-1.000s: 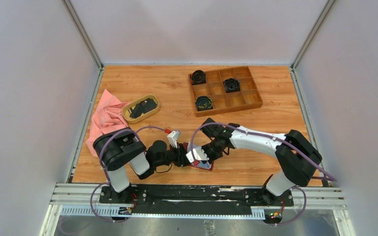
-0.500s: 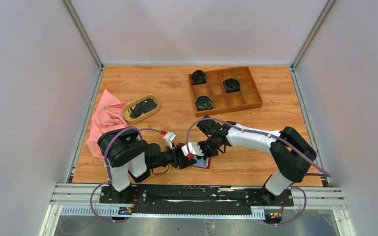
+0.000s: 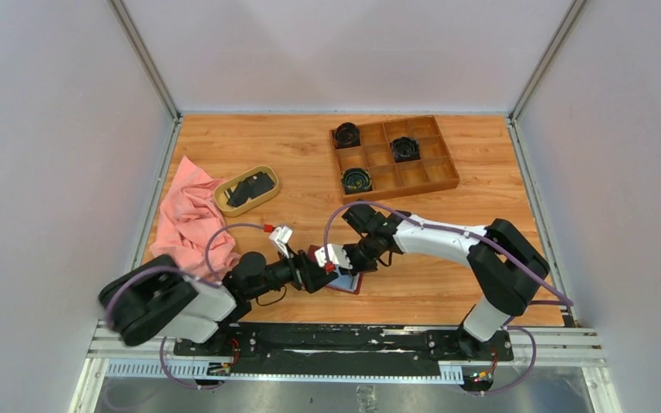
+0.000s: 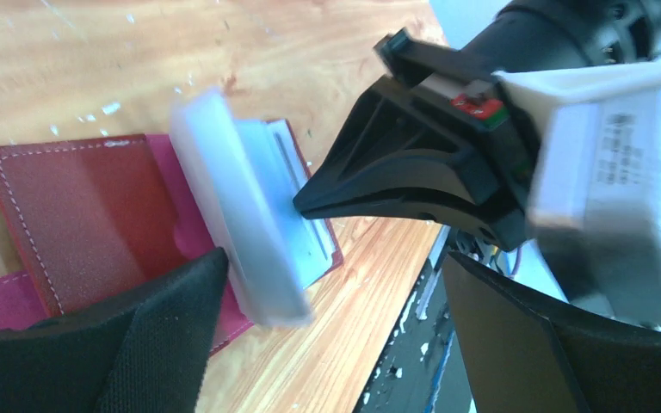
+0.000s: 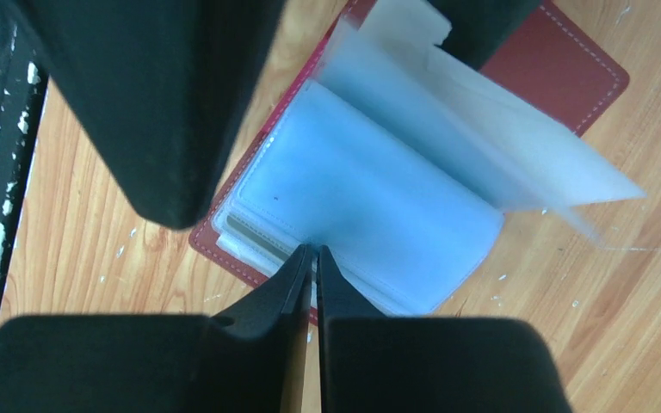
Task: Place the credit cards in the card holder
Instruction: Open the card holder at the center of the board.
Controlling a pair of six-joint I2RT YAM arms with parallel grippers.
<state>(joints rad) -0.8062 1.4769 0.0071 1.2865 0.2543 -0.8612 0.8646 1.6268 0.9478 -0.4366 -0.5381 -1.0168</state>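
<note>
Card holder [image 5: 585,77] lies open near table's [image 3: 430,297] front edge (right gripper [image 5: 314,249] above).

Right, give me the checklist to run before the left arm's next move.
1. The card holder lies open on the table: ok.
2. The right gripper is shut, tips at the clear pockets: ok.
3. The left gripper is open beside the holder: ok.
4. The left gripper carries a card: not ok, it is empty.
5. The credit cards wait in the tan dish: ok.
6. The pocket at the tips is free: cannot tell.
</note>
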